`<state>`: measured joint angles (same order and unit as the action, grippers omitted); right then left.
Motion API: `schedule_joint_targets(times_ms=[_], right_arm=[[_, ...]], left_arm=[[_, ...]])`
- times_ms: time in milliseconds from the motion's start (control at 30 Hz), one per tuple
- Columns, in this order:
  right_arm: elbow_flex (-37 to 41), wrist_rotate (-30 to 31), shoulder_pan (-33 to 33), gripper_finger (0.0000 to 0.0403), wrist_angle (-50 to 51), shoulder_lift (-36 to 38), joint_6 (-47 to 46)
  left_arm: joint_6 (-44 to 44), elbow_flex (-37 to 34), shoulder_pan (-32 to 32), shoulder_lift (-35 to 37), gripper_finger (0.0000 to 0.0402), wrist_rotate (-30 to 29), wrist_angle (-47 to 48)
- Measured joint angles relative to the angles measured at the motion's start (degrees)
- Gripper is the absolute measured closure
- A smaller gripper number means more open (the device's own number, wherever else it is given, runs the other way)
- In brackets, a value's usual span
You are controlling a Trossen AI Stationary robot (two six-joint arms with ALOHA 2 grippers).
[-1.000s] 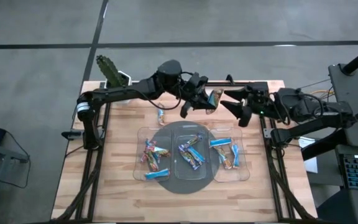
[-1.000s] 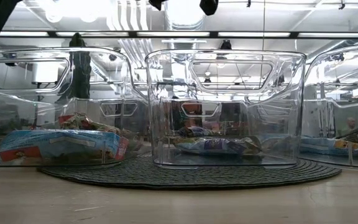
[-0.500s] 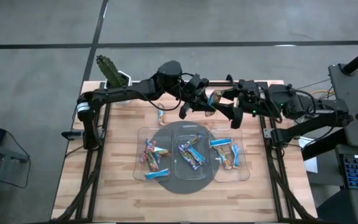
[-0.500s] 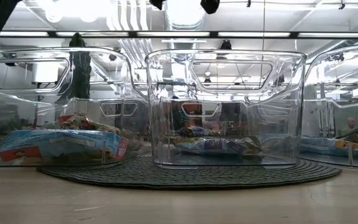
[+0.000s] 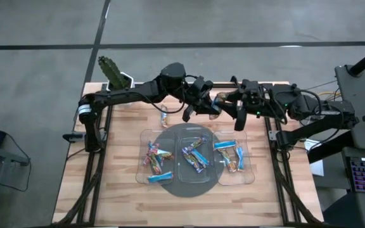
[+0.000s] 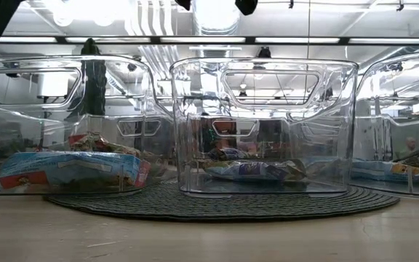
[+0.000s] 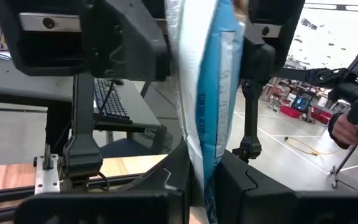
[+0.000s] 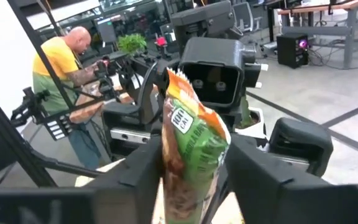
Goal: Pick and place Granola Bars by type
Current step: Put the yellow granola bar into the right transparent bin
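One granola bar (image 5: 219, 99), light blue on one face (image 7: 213, 93) and orange-green on the other (image 8: 191, 137), is held in the air over the table's far middle. My left gripper (image 5: 208, 105) comes from the left and is shut on it. My right gripper (image 5: 231, 109) faces it from the right, open, with a finger (image 8: 143, 171) on each side of the bar's free end. Several more bars lie in three clear trays (image 5: 143, 166) on a dark round mat (image 5: 189, 185). One loose bar (image 5: 164, 118) lies flat on the table. My left gripper pinches the bar's near end (image 7: 207, 146) between its two fingers (image 7: 178, 177). The fingers come level from the table's left and lie across the bar. The bar is lifted clear and sticks out past the fingertips toward the right gripper. My right gripper: whether its fingers touch the bar cannot be told.
A small potted plant (image 5: 111, 69) stands at the table's far left corner. The low view shows the three clear trays (image 6: 264, 127) side by side with bars on their floors. Bare wood lies near the table's near edge (image 5: 189, 206). A person (image 8: 64, 81) stands in the room beyond.
My right gripper has moved toward the table's left, up to the bar held by my left gripper, until its fingers stand on either side of the bar's free end. The bar has stayed in place.
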<state>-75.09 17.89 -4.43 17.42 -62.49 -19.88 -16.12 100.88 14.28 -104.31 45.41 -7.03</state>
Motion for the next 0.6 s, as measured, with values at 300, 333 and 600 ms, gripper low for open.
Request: schedule_joint_targets(times_ms=[300, 333, 600], right_arm=[[0.00, -0.16, 0.00, 0.0362, 0.75, 0.24, 0.51], [-0.12, -0.15, 0.10, 0.0365, 1.29, 0.30, 0.50], [-2.15, 0.09, 0.83, 0.0363, 9.67, 2.43, 0.18]], left_arm=[[-1.44, 0.00, 0.12, 0.00, 0.0373, -0.23, 0.09], [-1.98, 0.00, 0.18, 0.00, 0.0369, -0.16, 0.11], [-2.87, 0.76, 0.84, 0.42, 0.0288, 0.62, 1.75]])
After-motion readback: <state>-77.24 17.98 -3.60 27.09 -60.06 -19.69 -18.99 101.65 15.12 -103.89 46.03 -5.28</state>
